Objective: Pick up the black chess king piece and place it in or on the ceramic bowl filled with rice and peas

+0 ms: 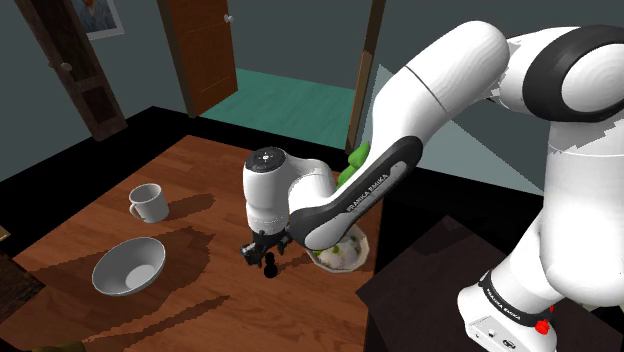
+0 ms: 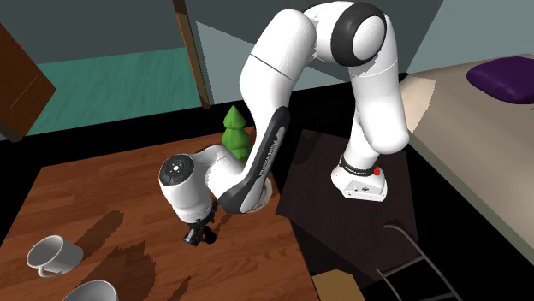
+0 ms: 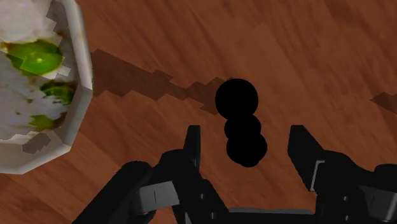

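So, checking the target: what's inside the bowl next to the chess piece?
White rice and green peas show inside the bowl; the arm covers part of it in the shoulder view.

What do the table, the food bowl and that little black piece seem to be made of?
Table: wood, reddish-brown grain streaks, matte. Food bowl: probably ceramic, thick off-white rim. Black piece: flat black all over, so its material can't be told.
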{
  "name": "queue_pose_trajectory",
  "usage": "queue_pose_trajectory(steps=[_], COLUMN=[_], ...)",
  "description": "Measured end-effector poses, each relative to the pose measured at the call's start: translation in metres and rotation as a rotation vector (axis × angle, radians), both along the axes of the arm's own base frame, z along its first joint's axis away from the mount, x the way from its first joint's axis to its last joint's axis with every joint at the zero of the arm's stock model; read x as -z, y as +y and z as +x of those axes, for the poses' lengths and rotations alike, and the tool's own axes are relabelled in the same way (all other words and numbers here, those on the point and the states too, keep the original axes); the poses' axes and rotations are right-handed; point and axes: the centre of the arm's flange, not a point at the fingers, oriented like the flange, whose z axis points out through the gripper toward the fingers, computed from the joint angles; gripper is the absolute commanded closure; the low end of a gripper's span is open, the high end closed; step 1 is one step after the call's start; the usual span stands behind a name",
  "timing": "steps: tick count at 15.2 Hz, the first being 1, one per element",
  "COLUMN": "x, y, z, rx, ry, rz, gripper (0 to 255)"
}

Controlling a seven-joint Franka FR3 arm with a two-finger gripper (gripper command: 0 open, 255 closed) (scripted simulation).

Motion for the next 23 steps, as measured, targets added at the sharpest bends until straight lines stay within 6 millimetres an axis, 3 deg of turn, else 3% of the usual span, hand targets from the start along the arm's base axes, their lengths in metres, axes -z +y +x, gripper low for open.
queue_pose_trajectory(steps=[10,23], x=[-0.003,-0.068], y=[0.0,0.001], z=[0.0,-0.001], rx=[0.0,0.0], ry=[0.0,0.0], rz=[0.0,0.0], gripper=[255,255])
